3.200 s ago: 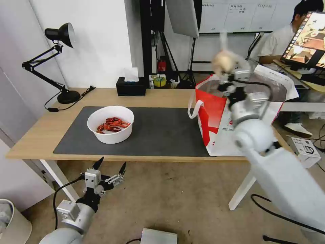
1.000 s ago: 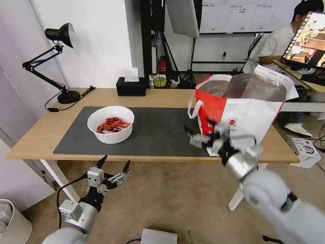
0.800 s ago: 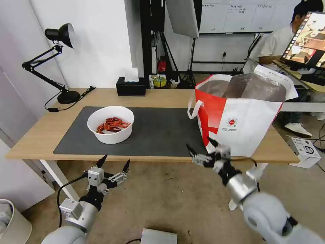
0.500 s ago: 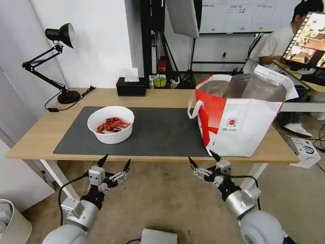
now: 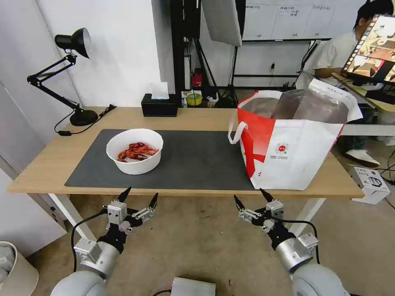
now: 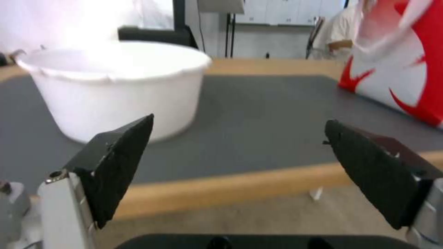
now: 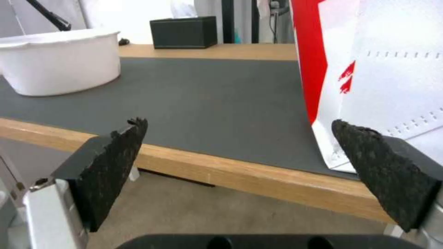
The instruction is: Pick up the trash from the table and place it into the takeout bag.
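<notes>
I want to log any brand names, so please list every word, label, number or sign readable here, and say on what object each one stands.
No text can be read in full.
Takeout bag: round red logo with small print under it, too small to read.
Whiteboard sheets on the far wall: printed lines, too small.
Monitor: pictures, no legible words.
White box on the floor: dark marking, unreadable.

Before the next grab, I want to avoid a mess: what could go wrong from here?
The bowl is open and holds loose red shells; tilted on the way to the bag, it could spill them onto the mat. The bag's soft walls could buckle if the bowl catches its rim. Both the left gripper and right gripper hang open just in front of the table edge, higher than the tabletop.
</notes>
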Controlling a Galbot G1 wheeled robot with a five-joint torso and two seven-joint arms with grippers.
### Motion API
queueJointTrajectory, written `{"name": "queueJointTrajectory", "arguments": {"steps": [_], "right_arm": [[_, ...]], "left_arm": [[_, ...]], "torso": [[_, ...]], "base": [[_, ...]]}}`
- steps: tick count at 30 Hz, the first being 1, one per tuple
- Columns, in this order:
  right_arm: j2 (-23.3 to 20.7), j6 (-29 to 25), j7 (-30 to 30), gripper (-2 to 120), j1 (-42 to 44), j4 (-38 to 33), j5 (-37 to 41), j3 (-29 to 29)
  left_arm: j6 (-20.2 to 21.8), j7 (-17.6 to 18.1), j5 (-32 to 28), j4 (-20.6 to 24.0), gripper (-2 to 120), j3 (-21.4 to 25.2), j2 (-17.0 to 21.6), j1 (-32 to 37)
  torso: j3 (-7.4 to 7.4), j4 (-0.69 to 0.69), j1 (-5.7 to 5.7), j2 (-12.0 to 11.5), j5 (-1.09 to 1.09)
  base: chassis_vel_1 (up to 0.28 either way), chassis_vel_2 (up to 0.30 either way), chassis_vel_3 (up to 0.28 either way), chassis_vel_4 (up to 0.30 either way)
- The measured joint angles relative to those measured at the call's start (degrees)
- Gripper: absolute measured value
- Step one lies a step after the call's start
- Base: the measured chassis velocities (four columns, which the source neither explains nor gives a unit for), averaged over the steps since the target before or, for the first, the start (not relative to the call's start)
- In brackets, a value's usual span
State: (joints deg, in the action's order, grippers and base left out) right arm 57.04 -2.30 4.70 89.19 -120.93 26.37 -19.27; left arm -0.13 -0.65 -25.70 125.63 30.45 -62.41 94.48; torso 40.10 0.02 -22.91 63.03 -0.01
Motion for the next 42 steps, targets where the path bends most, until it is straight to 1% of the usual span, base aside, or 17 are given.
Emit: {"name": "queueJointTrajectory", "arguments": {"steps": [1, 4, 5, 8, 9, 12, 13, 16, 21, 24, 26, 28, 29, 32, 33, 37, 42], "right_arm": [[0.0, 0.0, 0.0, 100, 0.0, 0.0, 0.0, 0.0], [0.0, 0.1, 0.0, 100, -0.1, 0.0, 0.0, 0.0], [0.0, 0.1, 0.0, 100, -0.1, 0.0, 0.0, 0.0], [0.0, 0.1, 0.1, 100, -0.1, 0.0, 0.1, 0.0], [0.0, 0.1, 0.1, 100, -0.1, 0.0, 0.1, 0.0], [-0.1, 0.1, 0.1, 100, -0.2, 0.0, 0.1, 0.0], [-0.1, 0.1, 0.1, 100, -0.2, 0.0, 0.1, 0.0], [-0.1, 0.2, 0.1, 100, -0.2, 0.0, 0.1, 0.0], [-0.1, 0.2, 0.1, 100, -0.2, 0.0, 0.1, 0.1], [-0.1, 0.2, 0.1, 100, -0.2, 0.0, 0.1, 0.1], [-0.1, 0.2, 0.1, 100, -0.2, 0.0, 0.1, 0.1], [-0.1, 0.2, 0.1, 100, -0.2, 0.0, 0.1, 0.1], [-0.1, 0.2, 0.1, 100, -0.2, 0.0, 0.1, 0.1], [-0.1, 0.2, 0.1, 100, -0.2, -0.1, 0.2, 0.1], [-0.1, 0.2, 0.1, 100, -0.2, -0.1, 0.2, 0.1], [-0.1, 0.2, 0.1, 100, -0.2, -0.1, 0.2, 0.1], [-0.1, 0.3, 0.1, 100, -0.2, -0.1, 0.2, 0.1]], "left_arm": [[0.0, 0.0, 0.0, 0.0, 100, 0.0, 0.0, 0.0], [2.4, 2.9, -5.4, 0.0, 100, 1.8, 5.0, -4.4], [2.4, 2.9, -5.4, 0.0, 100, 1.8, 5.0, -4.4], [6.3, 7.3, -12.4, -0.9, 100, 3.9, 12.5, -9.6], [6.3, 7.3, -12.4, -0.9, 100, 3.9, 12.5, -9.6], [9.7, 10.8, -19.8, -4.8, 100, 4.2, 19.7, -16.2], [9.7, 10.8, -19.8, -4.8, 100, 4.2, 19.7, -16.2], [13.2, 12.6, -27.8, -9.8, 100, 2.8, 25.3, -24.0], [16.6, 13.0, -32.5, -12.3, 100, 2.1, 28.0, -27.8], [24.5, 12.5, -40.8, -18.0, 100, -2.4, 30.8, -36.7], [25.2, 12.1, -41.1, -18.6, 100, -2.9, 31.1, -37.4], [29.4, 8.7, -41.8, -21.3, 100, -5.3, 33.1, -40.6], [29.4, 8.7, -41.8, -21.3, 100, -5.3, 33.1, -40.6], [33.7, 7.0, -43.1, -23.8, 100, -8.3, 33.7, -44.6], [33.7, 7.0, -43.1, -23.8, 100, -8.3, 33.7, -44.6], [39.1, 6.5, -46.5, -26.5, 100, -11.9, 33.5, -50.2], [42.2, 6.3, -47.6, -29.7, 100, -16.5, 32.7, -55.4]], "torso": [[0.0, 0.0, 0.0, 0.0, 0.0], [0.01, -0.01, 0.0, 0.0, -0.01], [0.01, -0.01, 0.0, 0.0, -0.01], [0.0, -0.02, -0.01, 0.0, 0.0], [0.0, -0.02, -0.01, 0.0, 0.0], [0.01, -0.01, -0.01, 0.0, -0.01], [0.01, -0.01, -0.01, 0.0, -0.01], [0.01, -0.05, -0.02, 0.0, 0.0], [0.01, 0.0, -0.01, 0.0, 0.0], [0.01, -0.02, -0.01, 0.0, -0.01], [0.01, -0.02, -0.02, 0.0, -0.01], [0.01, -0.02, -0.01, 0.0, 0.0], [0.01, -0.02, -0.01, 0.0, 0.0], [0.01, 0.0, -0.01, 0.0, 0.0], [0.01, 0.0, -0.01, 0.0, 0.0], [0.01, -0.02, -0.01, 0.0, 0.01], [0.01, -0.01, -0.01, 0.0, 0.01]], "base": [[0.0, 0.0, 0.0, 0.0], [0.0, 0.0, 0.0, 0.0], [0.0, 0.0, 0.0, 0.0], [0.0, 0.0, 0.0, 0.0], [0.0, 0.0, 0.0, 0.0], [0.0, 0.0, 0.0, 0.0], [0.0, 0.0, 0.0, 0.0], [0.0, 0.0, 0.0, 0.0], [0.0, 0.0, 0.0, 0.0], [0.0, 0.0, 0.0, 0.0], [0.0, 0.0, 0.0, 0.0], [0.0, 0.0, 0.0, 0.0], [0.0, 0.0, 0.0, 0.0], [0.0, 0.0, 0.0, 0.0], [0.0, 0.0, 0.0, 0.0], [0.0, 0.0, 0.0, 0.0], [0.0, 0.0, 0.0, 0.0]]}}
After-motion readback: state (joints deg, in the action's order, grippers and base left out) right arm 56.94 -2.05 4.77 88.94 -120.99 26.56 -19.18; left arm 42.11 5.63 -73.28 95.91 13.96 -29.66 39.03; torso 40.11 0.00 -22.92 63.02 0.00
